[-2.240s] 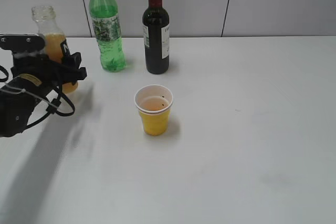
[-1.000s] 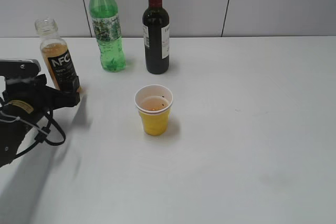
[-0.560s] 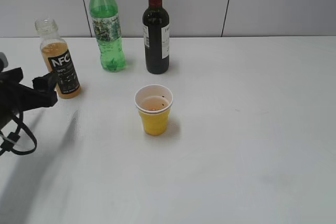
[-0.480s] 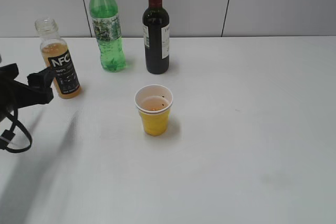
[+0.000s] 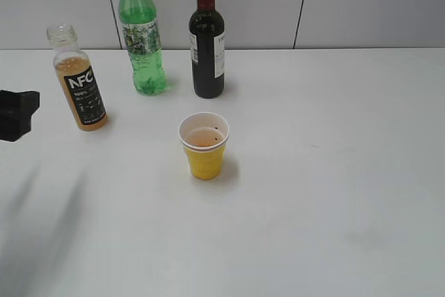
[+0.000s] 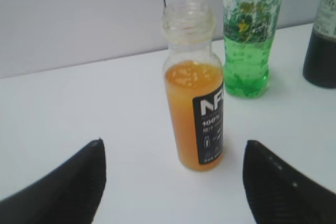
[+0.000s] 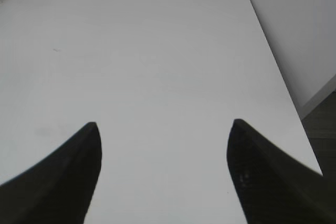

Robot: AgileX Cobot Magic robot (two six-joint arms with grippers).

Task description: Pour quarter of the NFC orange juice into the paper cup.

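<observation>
The NFC orange juice point(image 5: 78, 85) stands upright and capless at the table's back left, about two thirds full. It also shows in the left wrist view point(image 6: 195, 98). The yellow paper cup point(image 5: 204, 147) stands mid-table with some orange liquid inside. My left gripper point(image 6: 172, 156) is open and empty, drawn back from the bottle. In the exterior view only its tip point(image 5: 17, 114) shows at the left edge. My right gripper point(image 7: 164, 129) is open and empty over bare table and is out of the exterior view.
A tall green bottle point(image 5: 141, 33) and a dark wine bottle point(image 5: 206, 36) stand at the back near the wall; both also show in the left wrist view, the green bottle point(image 6: 251, 30) and the wine bottle point(image 6: 323, 40). The table's right edge point(image 7: 278, 66) shows in the right wrist view.
My left gripper let go of the NFC bottle, which now stands on the table, and drew back to the left, almost out of the exterior view. Cup and other bottles have not moved.
</observation>
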